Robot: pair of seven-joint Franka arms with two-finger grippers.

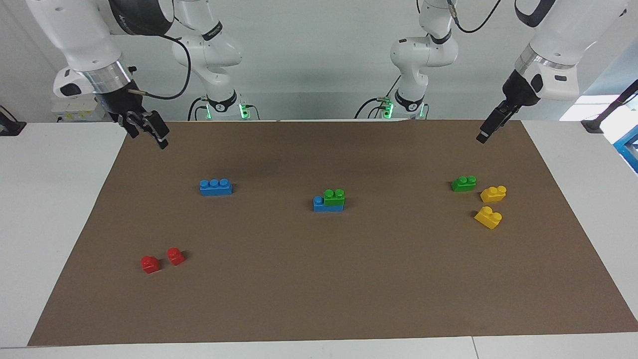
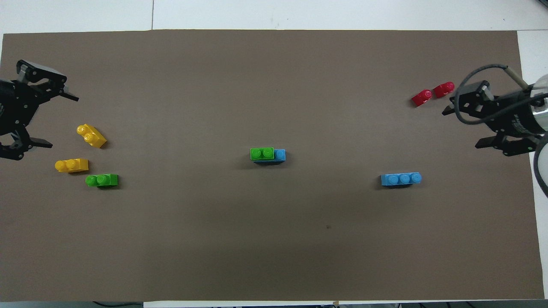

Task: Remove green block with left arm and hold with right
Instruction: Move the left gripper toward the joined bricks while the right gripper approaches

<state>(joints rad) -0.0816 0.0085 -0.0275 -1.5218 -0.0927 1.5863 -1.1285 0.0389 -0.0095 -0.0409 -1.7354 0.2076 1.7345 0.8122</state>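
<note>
A green block (image 1: 334,197) with two studs sits stacked on one end of a blue brick (image 1: 319,203) in the middle of the brown mat; the pair also shows in the overhead view, green block (image 2: 262,153) on blue brick (image 2: 280,155). A second green block (image 1: 463,183) lies loose toward the left arm's end (image 2: 102,180). My left gripper (image 1: 482,138) hangs open and empty in the air over the mat's edge at its own end (image 2: 64,122). My right gripper (image 1: 149,139) hangs open and empty over the mat's edge at its end (image 2: 460,130).
Two yellow two-stud bricks (image 2: 91,135) (image 2: 71,165) lie beside the loose green block. A blue three-stud brick (image 2: 401,179) lies toward the right arm's end, and two small red blocks (image 2: 421,98) (image 2: 444,89) lie farther from the robots there. The brown mat (image 2: 274,248) covers the table.
</note>
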